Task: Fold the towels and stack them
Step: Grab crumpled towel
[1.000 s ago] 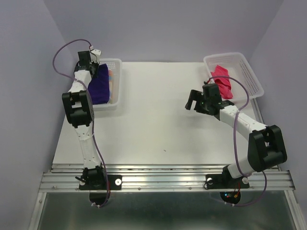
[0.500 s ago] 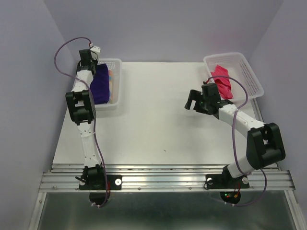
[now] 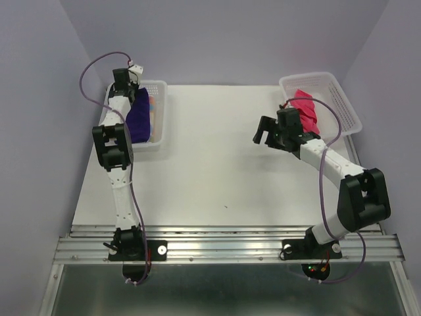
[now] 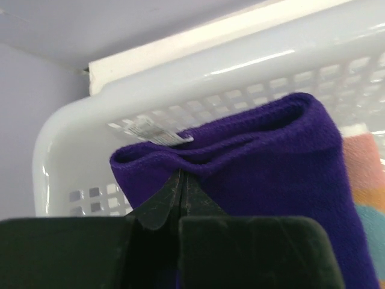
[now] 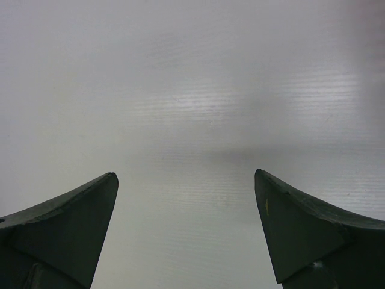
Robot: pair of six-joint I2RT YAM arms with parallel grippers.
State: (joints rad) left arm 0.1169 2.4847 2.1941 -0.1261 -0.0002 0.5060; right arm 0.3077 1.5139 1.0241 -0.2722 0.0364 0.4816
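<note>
No grip on purple towel (image 4: 271,150): left gripper (image 4: 180,183) closed but empty at its folded edge at the white basket's (image 4: 180,78) far end, towel's length running along the basket; right gripper (image 5: 185,180) wide open, empty, well apart.

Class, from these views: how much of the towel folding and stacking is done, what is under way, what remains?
Done: nothing; no folded towel lies on the table. In hand: nothing; the left gripper is shut, empty, at the purple towel in the left basket; the right gripper hangs open over the table. Left: folding and stacking it, the striped towel beside it and the pink towel in the right basket.
</note>
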